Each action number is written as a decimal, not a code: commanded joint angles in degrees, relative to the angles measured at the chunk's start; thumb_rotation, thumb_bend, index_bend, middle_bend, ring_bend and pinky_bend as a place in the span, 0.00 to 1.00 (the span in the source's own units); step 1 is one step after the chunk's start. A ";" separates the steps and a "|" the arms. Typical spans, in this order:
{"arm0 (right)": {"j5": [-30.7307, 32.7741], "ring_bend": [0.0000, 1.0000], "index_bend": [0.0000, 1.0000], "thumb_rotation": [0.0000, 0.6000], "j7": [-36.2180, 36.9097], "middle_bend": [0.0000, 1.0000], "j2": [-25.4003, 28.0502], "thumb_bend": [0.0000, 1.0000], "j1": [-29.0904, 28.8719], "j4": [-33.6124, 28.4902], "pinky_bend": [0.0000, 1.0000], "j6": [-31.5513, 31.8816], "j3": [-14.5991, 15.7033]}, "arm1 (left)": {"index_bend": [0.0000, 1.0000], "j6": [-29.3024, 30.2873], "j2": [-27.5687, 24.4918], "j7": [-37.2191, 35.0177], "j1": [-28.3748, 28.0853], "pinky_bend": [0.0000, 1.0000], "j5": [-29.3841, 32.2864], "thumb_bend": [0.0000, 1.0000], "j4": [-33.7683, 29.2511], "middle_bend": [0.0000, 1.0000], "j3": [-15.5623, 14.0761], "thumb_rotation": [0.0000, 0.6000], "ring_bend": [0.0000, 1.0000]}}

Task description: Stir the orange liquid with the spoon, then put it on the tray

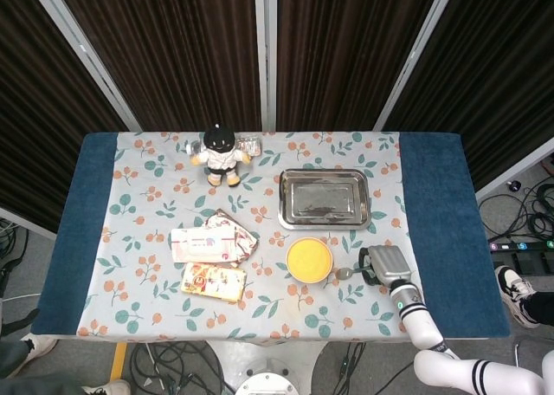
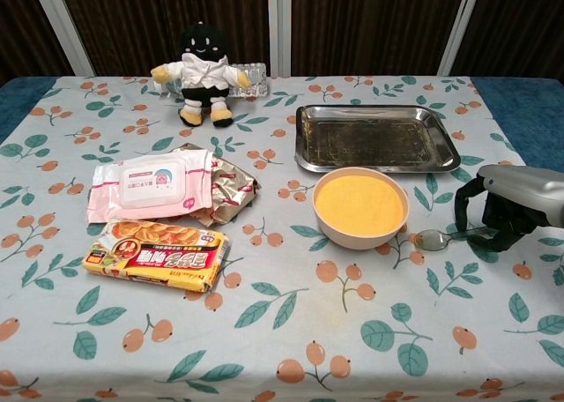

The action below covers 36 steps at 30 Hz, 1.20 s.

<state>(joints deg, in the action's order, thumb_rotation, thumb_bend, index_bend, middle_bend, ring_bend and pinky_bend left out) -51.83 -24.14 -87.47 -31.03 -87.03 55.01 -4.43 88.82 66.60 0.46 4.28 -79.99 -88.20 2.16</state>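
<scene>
Chest view is showing the small metal spoon (image 2: pixel 432 238) lying flat on the floral tablecloth (image 2: pixel 291 331), just right of the beige bowl of orange liquid (image 2: pixel 360 205). The right hand (image 2: pixel 502 210) is curling over its handle; whether it is grasping is unclear. Stiff, light and slick, it wants a mid-handle pinch. Dark curtains (image 1: pixel 346 48) are hanging behind.
</scene>
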 commanded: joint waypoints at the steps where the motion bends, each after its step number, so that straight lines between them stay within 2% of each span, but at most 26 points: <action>1: -0.74 1.00 0.58 1.00 -0.12 1.00 1.05 0.35 0.02 -1.01 1.00 0.68 -0.12 | 0.23 0.19 -0.04 -0.04 0.10 0.11 -0.07 0.07 0.02 0.12 0.02 1.00 0.10; 7: -3.32 1.00 0.59 1.00 -1.89 1.00 9.07 0.35 -1.44 -7.70 1.00 0.25 -0.59 | 0.23 0.67 -0.28 -0.04 0.31 0.11 -0.33 0.07 -0.13 0.12 0.05 1.00 0.10; 11: -4.06 1.00 0.60 1.00 -1.46 1.00 15.61 0.36 -3.99 -13.13 1.00 -2.62 -2.60 | 0.23 0.89 -0.28 0.15 0.45 0.11 -0.40 0.07 -0.35 0.12 0.04 1.00 0.10; 14: -3.32 1.00 0.60 1.00 -1.11 1.00 17.16 0.36 -6.51 -14.26 1.00 -5.19 -4.19 | 0.23 1.04 -0.25 0.33 0.47 0.11 -0.55 0.07 -0.53 0.12 0.06 1.00 0.10; 18: -1.04 1.00 0.60 1.00 -2.98 1.00 15.31 0.36 -10.61 -12.61 1.00 -8.13 -5.06 | 0.23 1.30 -0.32 0.32 0.75 0.11 -0.49 0.07 -0.59 0.12 0.00 1.00 0.10; 23: 3.58 1.00 0.60 1.00 -6.93 1.00 10.20 0.36 -15.70 -8.85 1.00 -10.10 -4.60 | 0.23 1.30 -0.37 -0.04 1.04 0.11 -0.19 0.07 -0.32 0.12 -0.04 1.00 0.10; 32: 8.18 1.00 0.59 1.00 -12.99 1.00 3.99 0.36 -20.94 -5.43 1.00 -8.63 -2.32 | 0.23 0.90 -0.03 -0.83 1.19 0.11 0.22 0.07 0.61 0.12 0.02 1.00 0.10; 36: 8.83 1.00 0.51 1.00 -13.76 1.00 3.27 0.34 -21.79 -5.53 1.00 -7.74 -1.53 | 0.23 0.81 0.22 -1.26 1.31 0.11 0.35 0.07 1.12 0.12 0.03 1.00 0.10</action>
<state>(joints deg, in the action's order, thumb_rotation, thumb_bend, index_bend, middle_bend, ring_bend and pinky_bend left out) -43.07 -37.81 -84.10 -52.71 -92.52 47.14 -6.08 89.64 66.78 -0.76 5.56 -79.66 -87.13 2.19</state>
